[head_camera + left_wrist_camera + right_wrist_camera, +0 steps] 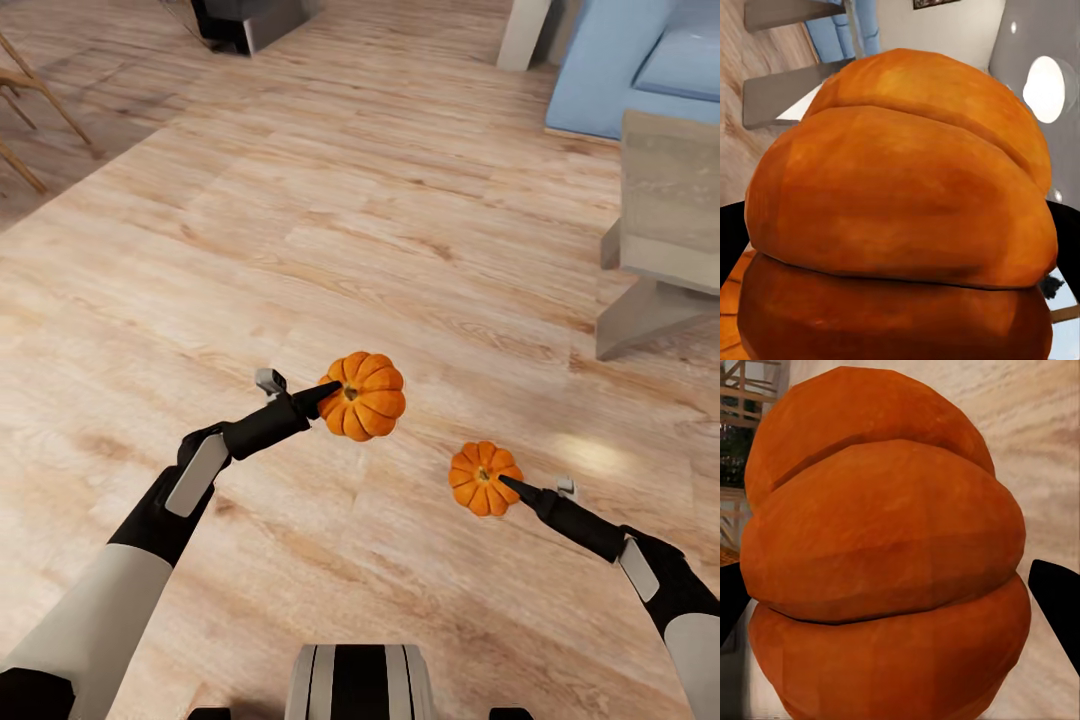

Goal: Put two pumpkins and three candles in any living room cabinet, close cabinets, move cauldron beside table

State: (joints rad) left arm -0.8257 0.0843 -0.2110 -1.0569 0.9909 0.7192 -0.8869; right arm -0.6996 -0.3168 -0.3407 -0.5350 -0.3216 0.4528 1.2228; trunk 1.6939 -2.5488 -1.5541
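Two pumpkins ride in the air above the wood floor (pixel 330 200). The larger pumpkin (pixel 364 396) is clamped in the left tool (pixel 325 392); the smaller pumpkin (pixel 483 478) is clamped in the right tool (pixel 510 487), the two well apart. In each wrist view, orange ribs crowd the frame between dark fingers (pixel 1057 600). Ahead, the planks run wide and bare. At the right edge stand a pale grey surface (pixel 668 215) on angled legs and a blue sofa (pixel 620 70); wooden chair legs (pixel 30 110) sit far left.
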